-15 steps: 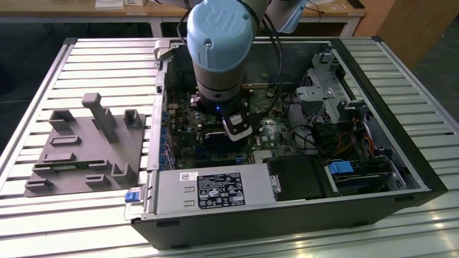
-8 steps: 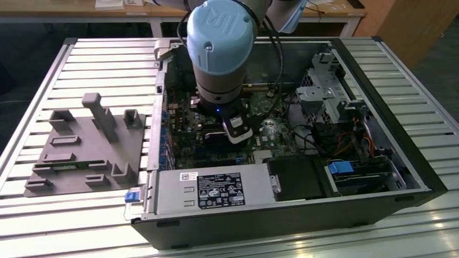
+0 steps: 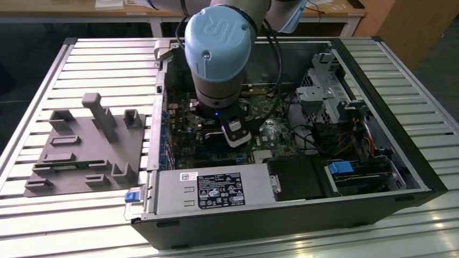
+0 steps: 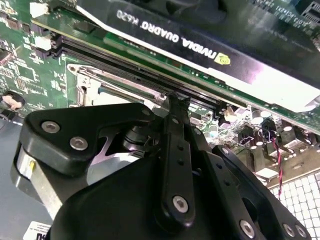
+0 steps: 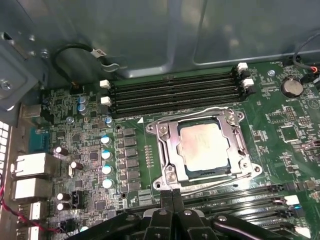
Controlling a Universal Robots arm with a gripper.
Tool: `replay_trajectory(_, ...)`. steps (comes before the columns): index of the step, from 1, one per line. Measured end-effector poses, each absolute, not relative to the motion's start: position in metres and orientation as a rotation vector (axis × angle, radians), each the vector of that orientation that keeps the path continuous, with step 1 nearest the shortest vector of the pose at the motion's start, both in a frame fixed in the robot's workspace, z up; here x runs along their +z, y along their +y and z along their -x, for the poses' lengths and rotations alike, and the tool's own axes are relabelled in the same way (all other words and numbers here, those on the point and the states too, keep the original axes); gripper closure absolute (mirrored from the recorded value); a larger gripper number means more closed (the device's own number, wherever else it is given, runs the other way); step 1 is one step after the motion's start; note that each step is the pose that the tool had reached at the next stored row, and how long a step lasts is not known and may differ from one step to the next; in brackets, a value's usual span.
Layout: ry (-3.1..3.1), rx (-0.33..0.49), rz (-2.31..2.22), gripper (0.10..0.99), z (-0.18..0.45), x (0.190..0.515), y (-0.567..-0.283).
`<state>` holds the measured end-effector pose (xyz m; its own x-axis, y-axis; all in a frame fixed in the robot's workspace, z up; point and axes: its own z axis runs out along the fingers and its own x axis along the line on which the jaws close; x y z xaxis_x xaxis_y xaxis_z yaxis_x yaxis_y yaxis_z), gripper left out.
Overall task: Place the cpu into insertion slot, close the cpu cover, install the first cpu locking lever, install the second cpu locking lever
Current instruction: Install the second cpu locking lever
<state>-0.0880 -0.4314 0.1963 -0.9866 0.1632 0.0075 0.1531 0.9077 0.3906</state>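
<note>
First wrist view: the gripper point(image 5: 172, 196) has its fingertips pressed together, holding nothing, just beside the near edge of the slot point(image 5: 165, 137). Beyond the tips, the cpu point(image 5: 204, 145) lies flat in the slot, with the cover point(image 5: 242, 150) closed around it and the levers point(image 5: 220, 176) lying along the frame. Exterior view has the gripper point(image 3: 231, 141) low over the board point(image 3: 276, 134) inside the case point(image 3: 401, 177).

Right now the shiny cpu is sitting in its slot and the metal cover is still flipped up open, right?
Not quite. The cpu is in the slot, but the cover is not flipped up: it lies flat around the cpu, as the first wrist view shows.
</note>
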Motion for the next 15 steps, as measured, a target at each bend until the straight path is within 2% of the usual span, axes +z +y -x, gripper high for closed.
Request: replay_trajectory(15,3.038,0.65,-0.252,0.98,0.0909,0.1937,-0.4267)
